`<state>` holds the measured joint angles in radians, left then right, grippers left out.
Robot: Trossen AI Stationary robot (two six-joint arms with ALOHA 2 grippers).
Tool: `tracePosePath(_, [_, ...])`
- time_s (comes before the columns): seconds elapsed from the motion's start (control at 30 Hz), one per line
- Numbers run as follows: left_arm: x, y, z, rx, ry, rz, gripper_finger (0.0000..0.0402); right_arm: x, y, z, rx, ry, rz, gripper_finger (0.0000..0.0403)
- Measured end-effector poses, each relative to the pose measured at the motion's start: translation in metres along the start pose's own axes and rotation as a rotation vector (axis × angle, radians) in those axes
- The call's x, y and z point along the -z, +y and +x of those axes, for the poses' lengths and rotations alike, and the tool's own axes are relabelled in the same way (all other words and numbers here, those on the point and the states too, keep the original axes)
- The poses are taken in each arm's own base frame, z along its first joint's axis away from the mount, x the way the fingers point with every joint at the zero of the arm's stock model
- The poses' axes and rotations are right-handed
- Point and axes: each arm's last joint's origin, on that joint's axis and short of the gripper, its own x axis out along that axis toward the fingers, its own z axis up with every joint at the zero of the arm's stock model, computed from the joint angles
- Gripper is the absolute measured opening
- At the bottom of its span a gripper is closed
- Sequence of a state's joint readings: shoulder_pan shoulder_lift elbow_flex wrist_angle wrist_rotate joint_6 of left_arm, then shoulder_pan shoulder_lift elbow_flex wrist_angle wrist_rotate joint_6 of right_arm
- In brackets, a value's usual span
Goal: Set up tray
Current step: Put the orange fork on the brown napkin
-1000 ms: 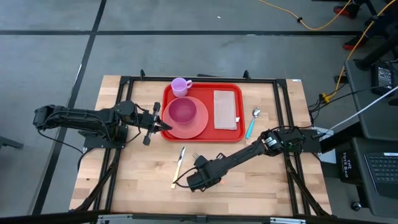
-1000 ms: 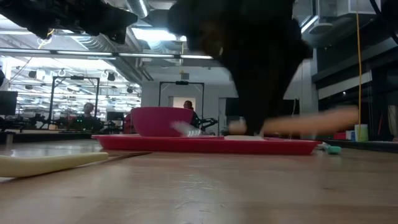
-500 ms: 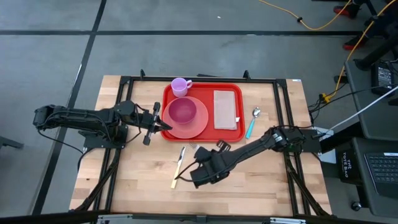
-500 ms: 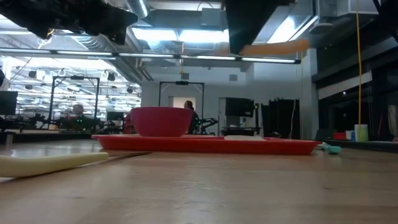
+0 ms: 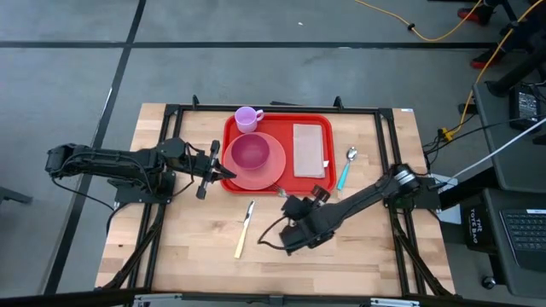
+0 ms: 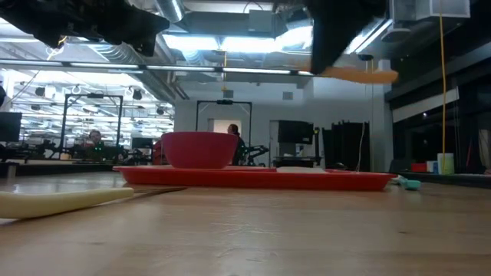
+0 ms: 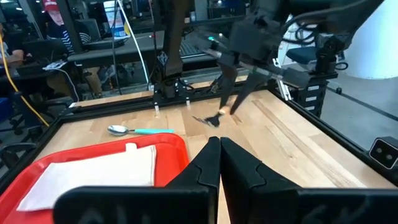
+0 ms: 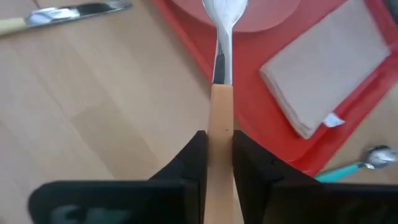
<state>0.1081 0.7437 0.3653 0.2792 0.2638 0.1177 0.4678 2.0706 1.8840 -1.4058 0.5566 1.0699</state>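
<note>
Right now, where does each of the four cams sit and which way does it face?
High: above the table, looking straight down; both arms, the red tray and knife show.
Low: at tabletop height, looking level across the tray into the room; the arms come in from above.
Left wrist: on the left arm, looking past the shut left gripper over the tray corner toward the right arm.
Right wrist: on the right arm, looking down past the right gripper, shut on the fork.
Shared: both wrist views show the napkin and teal spoon.

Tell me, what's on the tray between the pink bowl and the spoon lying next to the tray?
The napkin lies on the tray, between the bowl and the spoon. The high view shows it.
</note>
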Motion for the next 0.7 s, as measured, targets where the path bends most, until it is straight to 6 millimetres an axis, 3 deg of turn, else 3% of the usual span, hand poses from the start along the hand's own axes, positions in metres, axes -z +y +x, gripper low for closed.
tracePosePath(0.17, [0.0, 0.0, 0.0, 0.0, 0.0, 0.0, 0.0004, 0.028, -0.034, 0.002, -0.011, -0.141, 0.092, 0.0058])
tracePosePath(0.3, [0.0, 0.0, 0.0, 0.0, 0.0, 0.0, 0.0004, 0.048, -0.062, 0.01, -0.117, -0.202, 0.182, 0.0058])
tracePosePath(0.7, [-0.001, 0.0, 0.0, -0.001, -0.006, 0.058, 0.0004, 0.093, -0.105, 0.046, -0.295, -0.387, 0.18, 0.0058])
